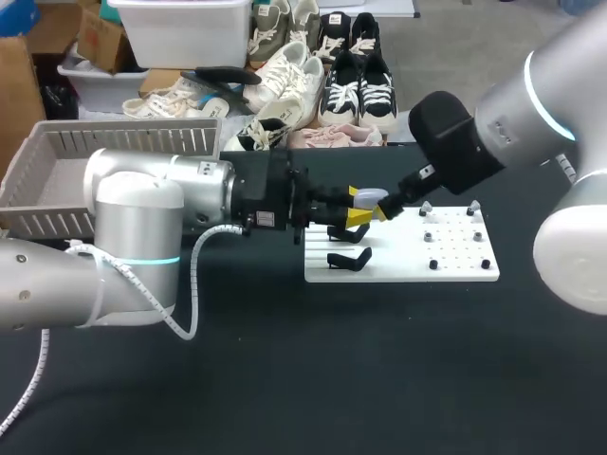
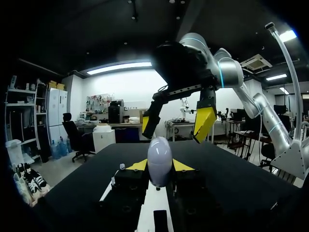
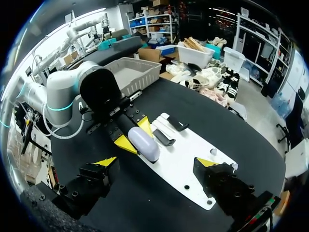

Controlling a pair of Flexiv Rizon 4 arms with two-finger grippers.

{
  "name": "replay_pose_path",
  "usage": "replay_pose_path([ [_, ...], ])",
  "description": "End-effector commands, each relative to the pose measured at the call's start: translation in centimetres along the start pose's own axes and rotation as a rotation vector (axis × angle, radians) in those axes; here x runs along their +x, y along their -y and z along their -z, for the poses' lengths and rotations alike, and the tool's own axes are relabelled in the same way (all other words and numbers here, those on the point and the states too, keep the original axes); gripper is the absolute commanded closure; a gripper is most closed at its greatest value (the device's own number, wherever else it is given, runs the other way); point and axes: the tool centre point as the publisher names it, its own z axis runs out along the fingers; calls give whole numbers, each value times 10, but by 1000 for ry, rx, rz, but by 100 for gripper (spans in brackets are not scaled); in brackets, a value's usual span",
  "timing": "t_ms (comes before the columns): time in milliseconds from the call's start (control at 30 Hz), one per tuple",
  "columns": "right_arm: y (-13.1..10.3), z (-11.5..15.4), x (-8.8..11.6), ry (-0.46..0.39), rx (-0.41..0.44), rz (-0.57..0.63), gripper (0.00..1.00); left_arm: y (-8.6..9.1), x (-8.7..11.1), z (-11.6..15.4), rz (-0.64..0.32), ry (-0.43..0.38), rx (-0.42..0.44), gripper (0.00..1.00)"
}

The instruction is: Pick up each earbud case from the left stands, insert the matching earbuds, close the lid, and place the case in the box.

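Earbud case point(image 3: 144, 143), a pale oval with its lid down, is gripped from two sides by the left jaws and held up over the white board point(image 1: 455, 270) on the counter point(image 1: 285, 379), just above the black stands point(image 1: 346, 258). Its long axis seems to run out along the left fingers point(image 3: 124, 144), toward the right arm. The right jaws stand wide open and empty, near the case's free end but apart from it. The right arm looks best placed to work the lid; any approach should come down that long axis.
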Motion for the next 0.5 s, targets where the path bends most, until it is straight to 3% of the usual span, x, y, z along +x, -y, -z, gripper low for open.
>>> replay_pose_path([
  [33,0,-7,-3,-10,17,-6,0,-1,0,0,0,0,3,100],
  [500,8,-15,-5,-28,44,-8,0,-1,0,0,0,0,3,100],
])
